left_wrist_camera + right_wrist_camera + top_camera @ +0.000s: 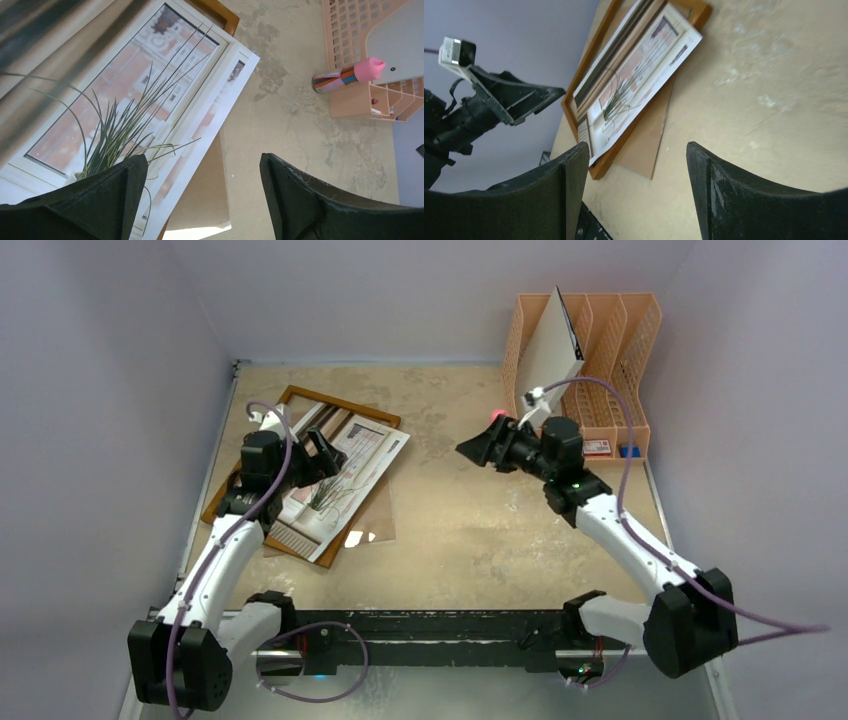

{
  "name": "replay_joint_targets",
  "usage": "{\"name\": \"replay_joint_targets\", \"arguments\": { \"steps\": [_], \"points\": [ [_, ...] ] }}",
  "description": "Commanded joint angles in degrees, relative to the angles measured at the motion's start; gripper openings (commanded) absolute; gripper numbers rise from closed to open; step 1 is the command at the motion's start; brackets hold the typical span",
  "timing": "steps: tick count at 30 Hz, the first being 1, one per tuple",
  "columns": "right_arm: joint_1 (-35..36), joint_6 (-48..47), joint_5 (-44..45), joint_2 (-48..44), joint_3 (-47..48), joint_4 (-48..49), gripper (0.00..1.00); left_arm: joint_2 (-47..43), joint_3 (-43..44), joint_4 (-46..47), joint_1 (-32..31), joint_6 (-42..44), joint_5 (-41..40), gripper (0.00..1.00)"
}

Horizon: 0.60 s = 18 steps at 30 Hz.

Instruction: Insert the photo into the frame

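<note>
The photo [345, 475], a print of a spiky green plant at a window, lies askew on the light brown wooden frame [297, 396] at the table's left, its right edge overhanging the frame. It also shows in the left wrist view [125, 100] and the right wrist view [634, 85]. A clear pane sticks out from under them. My left gripper [322, 453] hovers open and empty above the photo. My right gripper [480, 450] is open and empty above the table's middle, facing the frame [636, 145].
A peach file organiser [615, 350] stands at the back right with a white binder [548, 350] leaning in it. A bundle of pens with a pink cap [350, 75] lies by its front. Grey walls close in on the left, back and right.
</note>
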Motion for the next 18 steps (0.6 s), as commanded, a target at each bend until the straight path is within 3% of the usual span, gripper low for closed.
{"name": "replay_joint_targets", "arguments": {
  "steps": [1, 5, 9, 18],
  "points": [
    [7.3, 6.0, 4.0, 5.1, -0.8, 7.6, 0.72, 2.3, -1.4, 2.6, 0.2, -3.5, -1.0, 0.86],
    [14.0, 9.9, 5.7, 14.0, 0.9, 10.5, 0.66, 4.2, -2.2, 0.9, 0.2, -4.1, -0.8, 0.84],
    [19.8, 11.5, 8.4, 24.2, 6.9, 9.2, 0.53, 4.6, -3.3, -0.4, 0.2, -5.2, -3.1, 0.83],
    [24.5, 14.9, 9.9, 40.5, 16.5, 11.9, 0.54, 3.8, -5.9, -0.9, 0.2, -6.4, -2.6, 0.82]
  ]
}}
